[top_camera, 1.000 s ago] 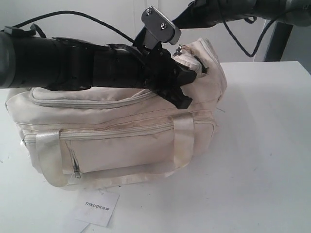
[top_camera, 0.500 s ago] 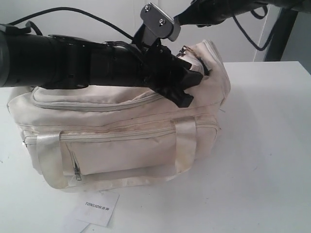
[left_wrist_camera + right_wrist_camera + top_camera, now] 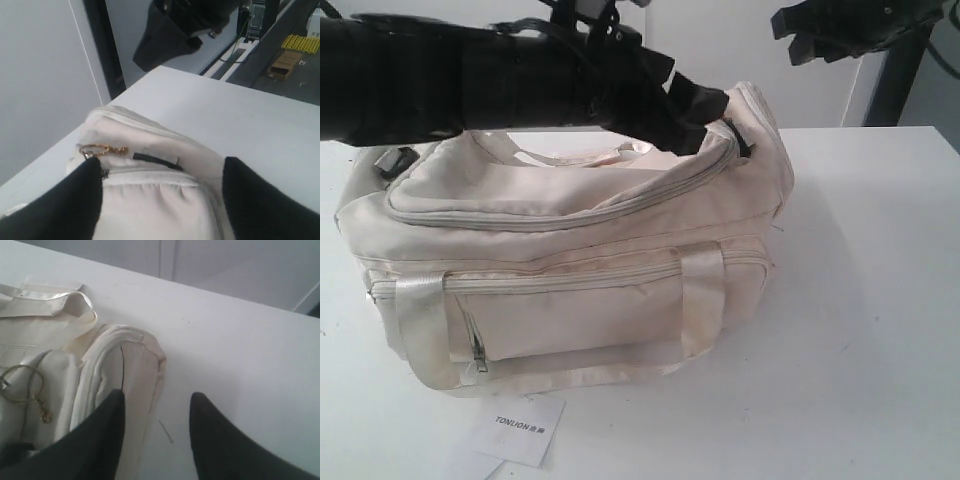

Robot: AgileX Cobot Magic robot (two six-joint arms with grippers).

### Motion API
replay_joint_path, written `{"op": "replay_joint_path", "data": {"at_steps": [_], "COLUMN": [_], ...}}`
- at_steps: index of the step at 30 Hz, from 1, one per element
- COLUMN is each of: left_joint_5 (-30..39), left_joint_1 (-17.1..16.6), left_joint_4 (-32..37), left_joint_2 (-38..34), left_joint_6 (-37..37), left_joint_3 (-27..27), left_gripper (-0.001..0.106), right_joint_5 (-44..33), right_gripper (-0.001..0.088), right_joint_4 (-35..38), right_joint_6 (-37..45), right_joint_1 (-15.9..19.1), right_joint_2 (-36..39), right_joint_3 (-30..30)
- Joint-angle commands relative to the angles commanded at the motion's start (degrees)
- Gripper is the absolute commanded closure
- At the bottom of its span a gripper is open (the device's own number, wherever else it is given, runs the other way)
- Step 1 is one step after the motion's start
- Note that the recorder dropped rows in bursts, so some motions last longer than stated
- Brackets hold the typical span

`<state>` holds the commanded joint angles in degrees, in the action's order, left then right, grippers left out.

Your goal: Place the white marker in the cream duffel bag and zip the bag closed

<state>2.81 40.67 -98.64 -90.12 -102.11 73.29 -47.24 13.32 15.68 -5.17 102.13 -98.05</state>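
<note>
The cream duffel bag (image 3: 570, 290) lies on its long side on the white table (image 3: 860, 300), front pocket (image 3: 570, 320) facing the exterior camera; its curved top zipper (image 3: 570, 218) looks joined along the stretch that shows. The left arm reaches across the top of the bag to its right end. There the left tool (image 3: 161, 165) stands open, its two black fingers (image 3: 55, 205) spread wide with the bag's end panel between them. A gold ring (image 3: 102, 149) on the zipper pull sits just beside one finger; whether that finger touches it cannot be told. The right tool (image 3: 157, 394) hangs in the air above and beyond the bag's right end, clear of the fabric; its fingers are parted with nothing between them. A white paper tag (image 3: 518, 430) printed "TONLION" lies on the table just in front of the bag.
</note>
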Motion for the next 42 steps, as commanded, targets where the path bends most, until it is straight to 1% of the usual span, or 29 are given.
{"op": "replay_joint_path", "data": {"at_steps": [2,3,5,6,7,8,12,13,16,18,19,20,22,23,24,25,26,27,28,32,33,35,36,37,38,39,41,42], "left_joint_5": [-0.79,-1.46,-4.46,-6.16,-9.22,-11.86,-20.28,-21.26,-23.19,-22.68,-22.28,-22.28,-22.51,-22.51,-22.24,-21.73,-19.65,-16.79,-13.46,-3.85,-2.81,0.38,6.85,11.93,18.63,27.91,38.54,42.91], "left_joint_1": [0.0,0.0,0.0,0.0,0.0,0.0,-0.11,-0.72,-2.8,-5.14,-7.21,-8.55,-12.34,-13.72,-16.37,-18.01,-21.61,-24.35,-27.26,-34.91,-35.79,-36.15,-36.15,-36.15,-36.15,-36.15,-36.15,-36.15], "left_joint_4": [0.17,0.17,0.17,0.17,0.17,0.17,-1.3,-1.3,-1.3,-1.3,-1.3,-1.3,-1.3,-1.3,-1.3,-1.3,-1.3,-1.3,-1.3,-1.3,-1.3,-1.3,-1.3,-1.3,-1.3,-1.24,5.37,9.14], "left_joint_2": [1.19,1.67,2.88,3.45,3.95,4.42,6.29,6.79,7.94,8.98,9.62,9.9,10.55,10.78,11.23,11.53,12.25,12.83,13.25,14.15,14.15,14.87,15.71,16.2,17.02,18.05,19.35,19.99], "left_joint_6": [-0.32,-0.65,-2.18,-3.42,-4.7,-6.13,-13.46,-16.02,-17.16,-17.16,-17.16,-17.16,-16.93,-16.93,-16.93,-16.93,-16.5,-14.71,-11.43,-0.54,0.27,0.7,0.36,-0.73,-2.92,-6.0,-9.22,-9.24], "left_joint_3": [0.0,0.0,-0.56,-0.86,-1.32,-1.81,-2.49,-2.49,-2.59,-2.59,-2.59,-2.59,-2.62,-2.74,-2.98,-3.39,-4.42,-5.38,-6.45,-8.66,-8.71,-8.71,-8.71,-8.71,-8.71,-8.71,-8.71,-8.71], "left_gripper": [0.071,0.079,0.1,0.105,0.105,0.105,0.105,0.105,0.105,0.105,0.105,0.105,0.105,0.105,0.105,0.105,0.105,0.105,0.105,0.105,0.105,0.105,0.105,0.105,0.105,0.105,0.105,0.105], "right_joint_5": [-1.59,-2.3,-3.96,-4.88,-6.14,-6.96,-10.91,-11.77,-13.36,-12.78,-11.71,-10.44,-6.31,-4.56,-0.93,0.86,3.65,5.93,8.26,16.48,17.69,21.16,23.1,24.05,25.64,27.91,29.53,29.94], "right_gripper": [0.0484,0.0514,0.0639,0.0724,0.0816,0.0866,0.0868,0.0868,0.0868,0.0868,0.0868,0.0868,0.0868,0.0868,0.0868,0.0868,0.0868,0.0868,0.0868,0.0868,0.0868,0.0868,0.0868,0.0868,0.0868,0.0868,0.0868,0.0868], "right_joint_4": [-2.91,-3.94,-6.83,-7.81,-9.05,-9.54,-9.8,-9.8,-9.72,-9.72,-9.72,-9.72,-9.72,-9.83,-9.94,-9.94,-9.94,-9.21,-8.68,-6.09,-5.29,-5.31,-5.31,-5.31,-5.31,-5.31,-5.31,-5.31], "right_joint_6": [0.0,0.0,0.11,0.28,0.94,1.19,0.97,0.97,0.59,0.47,-0.13,-1.05,-1.78,-1.92,-2.2,-2.61,-3.05,-3.36,-3.32,-3.32,-3.32,-2.38,-1.15,-0.6,-0.39,-0.39,-0.39,-0.39], "right_joint_1": [0.0,0.0,0.0,0.09,0.24,0.54,3.19,4.12,6.99,8.6,9.83,10.64,12.2,12.58,12.86,12.95,12.95,12.95,12.95,12.95,12.95,12.33,11.46,10.87,10.41,9.73,9.22,9.09], "right_joint_2": [-0.29,-0.51,-0.75,-0.87,-0.87,-0.96,-0.96,-0.96,-1.53,-2.88,-4.11,-5.04,-8.33,-9.66,-12.25,-13.81,-16.92,-19.18,-21.46,-28.94,-30.15,-33.32,-34.9,-35.54,-36.61,-38.24,-39.93,-40.57], "right_joint_3": [0.0,0.12,0.49,0.59,0.71,0.8,0.8,0.8,0.92,2.1,3.38,4.57,8.87,10.62,13.56,15.21,18.32,20.61,22.9,30.17,31.3,34.41,36.34,37.19,38.48,40.23,42.1,42.93]}}
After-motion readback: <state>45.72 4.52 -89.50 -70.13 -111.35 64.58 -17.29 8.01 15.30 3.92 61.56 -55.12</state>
